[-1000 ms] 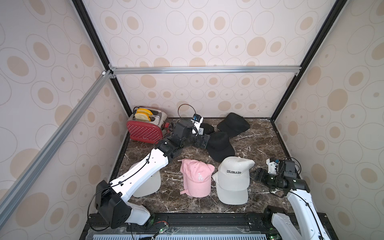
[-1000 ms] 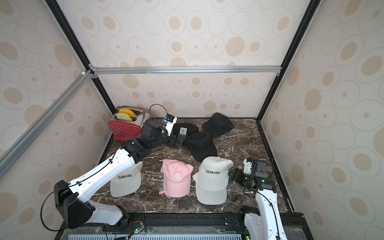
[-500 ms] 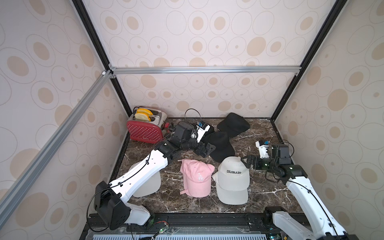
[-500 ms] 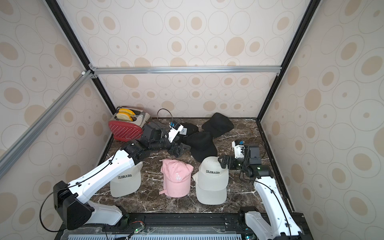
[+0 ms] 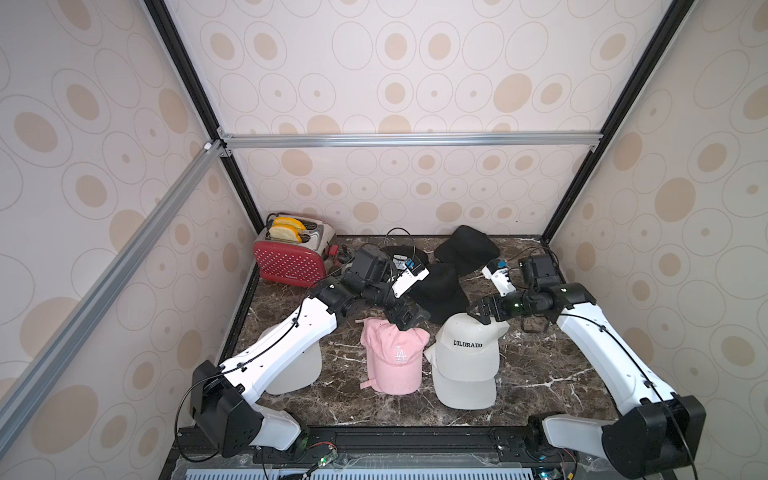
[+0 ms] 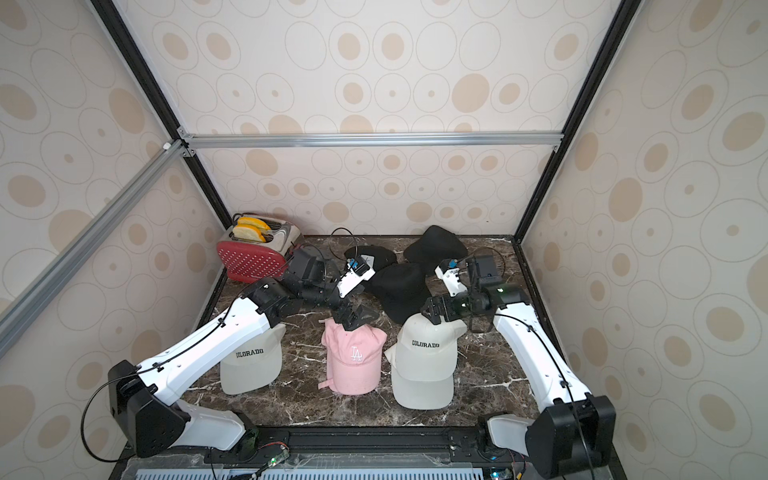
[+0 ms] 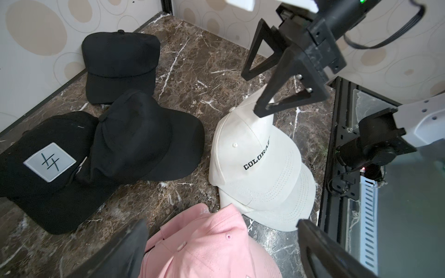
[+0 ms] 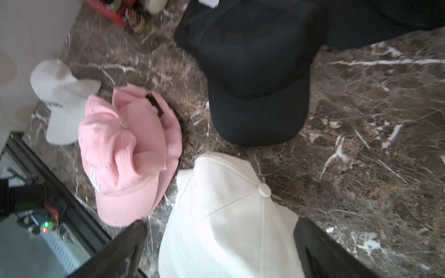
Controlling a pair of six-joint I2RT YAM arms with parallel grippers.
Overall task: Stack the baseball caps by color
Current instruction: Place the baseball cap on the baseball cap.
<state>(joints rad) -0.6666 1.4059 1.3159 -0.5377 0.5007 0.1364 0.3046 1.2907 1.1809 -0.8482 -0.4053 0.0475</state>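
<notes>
The pink baseball caps (image 5: 395, 357) lie front-centre as one pile; two layers show in the right wrist view (image 8: 125, 154). My left gripper (image 5: 409, 318) hangs open over the pile's back edge, with pink fabric between the fingers (image 7: 125, 250) but not gripped. Two off-white COLORADO caps (image 5: 465, 361) lie stacked to the right. My right gripper (image 5: 482, 311) is open above the back of the crown (image 8: 228, 216). A third off-white cap (image 6: 249, 365) lies front left, partly under the left arm. Three black caps (image 7: 134, 134) sit at the back, one white-patched (image 7: 49, 161).
A red toaster (image 5: 291, 257) with bread slices stands in the back left corner, small items beside it. Walls close in on three sides, and a black rail (image 5: 415, 436) runs along the front edge. The two grippers hang close together mid-table.
The left gripper swung from the black caps at the back forward to the pink pile. The right arm came in from the right edge to the off-white stack and opened wider.
</notes>
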